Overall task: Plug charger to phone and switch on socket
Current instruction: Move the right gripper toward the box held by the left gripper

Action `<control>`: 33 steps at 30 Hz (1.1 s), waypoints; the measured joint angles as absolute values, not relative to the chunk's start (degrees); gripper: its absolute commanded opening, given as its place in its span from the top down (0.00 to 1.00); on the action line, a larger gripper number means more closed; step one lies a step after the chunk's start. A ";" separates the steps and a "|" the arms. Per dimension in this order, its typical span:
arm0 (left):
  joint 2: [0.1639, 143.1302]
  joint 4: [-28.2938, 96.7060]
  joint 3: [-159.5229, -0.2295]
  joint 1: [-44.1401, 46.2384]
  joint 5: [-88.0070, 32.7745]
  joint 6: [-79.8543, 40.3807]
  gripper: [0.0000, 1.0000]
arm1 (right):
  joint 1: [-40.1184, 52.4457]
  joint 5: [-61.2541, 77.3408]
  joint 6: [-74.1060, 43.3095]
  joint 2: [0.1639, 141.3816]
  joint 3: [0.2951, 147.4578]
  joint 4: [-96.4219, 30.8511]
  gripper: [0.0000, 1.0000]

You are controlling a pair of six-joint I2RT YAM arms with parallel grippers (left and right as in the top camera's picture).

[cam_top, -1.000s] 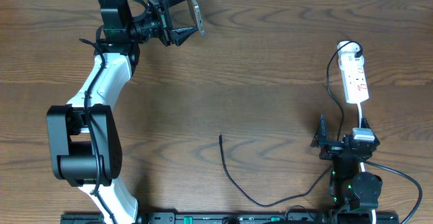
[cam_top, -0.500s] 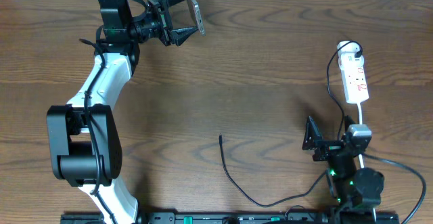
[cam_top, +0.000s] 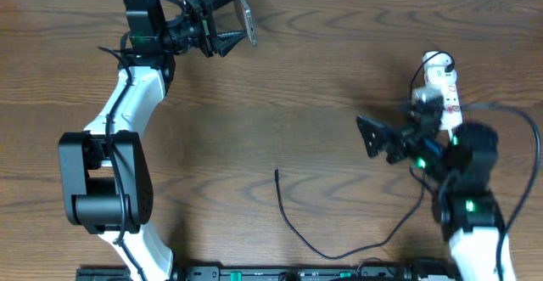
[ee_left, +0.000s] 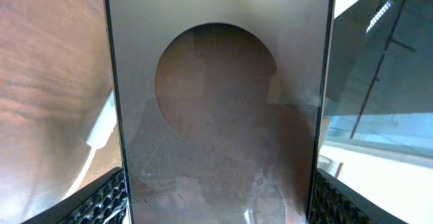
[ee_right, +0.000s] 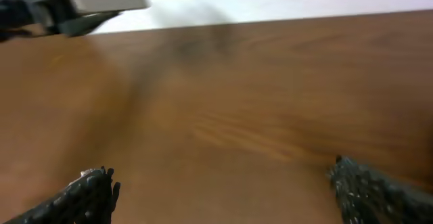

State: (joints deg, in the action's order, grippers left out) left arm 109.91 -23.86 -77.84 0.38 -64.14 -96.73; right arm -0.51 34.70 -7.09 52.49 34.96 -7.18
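Left hand [cam_top: 240, 18] grips the phone [ee_left: 216, 116]; right hand [cam_top: 369, 138], wide and empty, should drop squarely over the charger [cam_top: 277, 177] on the desk [cam_top: 322, 77], pinching just behind its tip.

Bare table [cam_top: 322, 86] lies open between my left gripper [cam_top: 231, 19] and my right gripper [cam_top: 366, 137], whose jaws stand wide with nothing between them. The only obstacle mid-table is the charger [cam_top: 293, 227], curving from its plug tip [cam_top: 277, 174] toward the near edge beside my right arm. The phone [cam_top: 246, 19] fills the gap of my left jaws; the socket [cam_top: 447, 84] lies close behind my right wrist, partly covered by it.
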 measured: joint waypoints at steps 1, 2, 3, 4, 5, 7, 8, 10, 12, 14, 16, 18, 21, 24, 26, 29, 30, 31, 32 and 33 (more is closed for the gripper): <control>109.91 -23.79 -77.84 0.38 -63.94 -95.55 0.93 | -0.43 37.10 -7.03 55.35 36.62 -7.18 0.01; 109.91 -23.81 -77.84 0.43 -63.53 -93.93 0.93 | -0.23 39.51 -6.98 58.57 38.57 -7.07 0.01; 109.91 -23.81 -77.84 0.49 -63.18 -92.68 0.93 | 0.14 41.52 -6.96 61.34 40.21 -7.11 0.01; 109.91 -23.35 -77.84 0.60 -62.63 -91.26 0.93 | 0.54 42.94 -6.96 63.35 41.32 -7.09 0.01; 109.91 -22.87 -77.84 0.67 -62.19 -90.02 0.93 | 1.30 44.60 -6.94 65.84 42.72 -7.14 0.01; 109.91 -20.71 -77.84 1.04 -60.82 -87.33 0.93 | 2.92 46.61 -6.70 69.63 44.77 -7.07 0.01; 109.91 -19.35 -77.84 1.34 -59.96 -85.76 0.93 | 3.95 47.37 -6.37 71.44 45.80 -7.05 0.01; 109.91 -16.64 -77.84 2.11 -58.22 -82.91 0.93 | 6.02 48.47 -5.13 74.41 47.46 -7.03 0.01; 109.91 -14.11 -77.84 3.14 -56.27 -80.14 0.93 | 7.97 49.19 -3.73 76.66 48.95 -7.05 0.01; 109.91 -12.95 -77.84 4.19 -54.59 -77.97 0.93 | 9.76 49.60 -2.22 78.13 49.98 -6.98 0.01; 109.91 -12.97 -77.84 5.08 -53.36 -76.42 0.93 | 11.42 49.91 -0.62 79.02 50.57 -6.28 0.01; 109.91 -13.02 -77.84 5.87 -52.36 -75.37 0.93 | 12.67 50.17 0.56 79.35 50.70 -4.51 0.01; 109.91 -12.97 -77.84 6.42 -51.24 -74.17 0.93 | 13.63 50.35 1.37 79.40 50.89 -1.85 0.01; 109.91 -12.97 -77.84 6.44 -50.57 -73.38 0.93 | 13.82 50.37 1.41 79.40 50.96 -1.21 0.01; 109.91 -12.99 -77.84 6.44 -50.30 -73.21 0.93 | 13.85 50.22 1.41 79.40 50.96 -1.08 0.01; 109.91 -12.97 -77.84 6.44 -49.91 -73.17 0.93 | 13.91 49.84 1.43 79.40 50.96 0.16 0.01; 109.91 -12.97 -77.84 6.46 -49.54 -73.17 0.93 | 13.96 49.30 1.28 79.40 50.96 0.75 0.01; 109.91 -12.97 -77.84 6.50 -49.25 -73.12 0.93 | 13.96 48.51 1.04 79.40 50.96 1.10 0.01; 109.91 -12.99 -77.84 6.61 -48.95 -73.03 0.93 | 14.00 47.53 0.64 79.40 50.96 1.32 0.01; 109.91 -12.97 -77.84 6.74 -48.49 -73.01 0.93 | 14.00 46.35 0.36 79.40 50.96 1.61 0.01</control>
